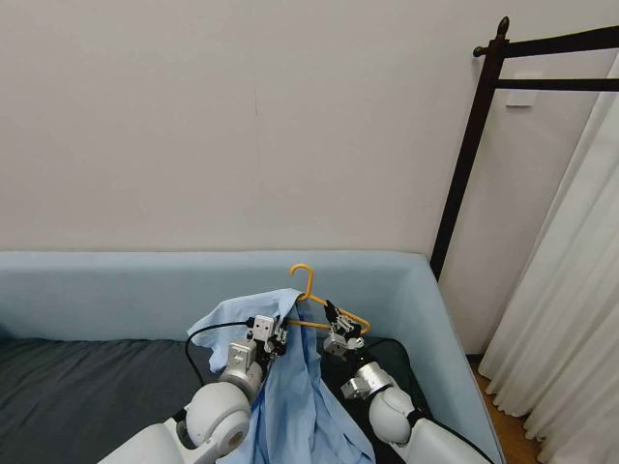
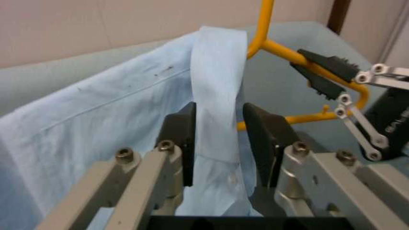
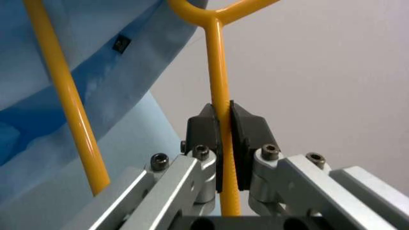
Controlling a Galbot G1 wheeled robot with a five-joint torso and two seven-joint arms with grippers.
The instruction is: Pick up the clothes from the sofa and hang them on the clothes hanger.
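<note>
**Shirt and hanger held up over the right end of the sofa**

Both arms are raised in front of the backrest of the pale blue upholstered sofa (image 1: pixel 116 290), close to its right rear corner, above the right edge of the dark grey seat cushion (image 1: pixel 77 387).

The right gripper (image 1: pixel 338 327) is clamped on the yellow-orange rod hanger with a hooked top (image 1: pixel 311 285). In the right wrist view its two black pads (image 3: pixel 246 129) are pressed together around one straight rod of the hanger (image 3: pixel 217 62), just below the fork where the rods meet. The left wrist view shows the same gripper (image 2: pixel 323 72) farther off, biting the sloping arm of the hanger (image 2: pixel 281 49). The hook points up, level with the top edge of the backrest.

The light blue cloth shirt (image 1: pixel 295 406) is draped over the hanger's left side and hangs down between the two arms toward the front edge of the seat. The left gripper (image 1: pixel 272 333) sits just beside the right one, at the shirt's upper part. In the left wrist view a folded band of the shirt (image 2: pixel 221 72) runs up between its black fingers (image 2: pixel 182 139) to the hanger, with the pads standing apart, so the left gripper (image 2: pixel 219 120) is partly open around that band. More of the shirt (image 3: pixel 96 43) hangs beside the second rod in the right wrist view.

A dark wooden clothes rack (image 1: pixel 464 164) stands against the plain wall (image 1: pixel 242 116), beyond the sofa's right end and well apart from the hanger, with a white curtain (image 1: pixel 571 319) to its right.
</note>
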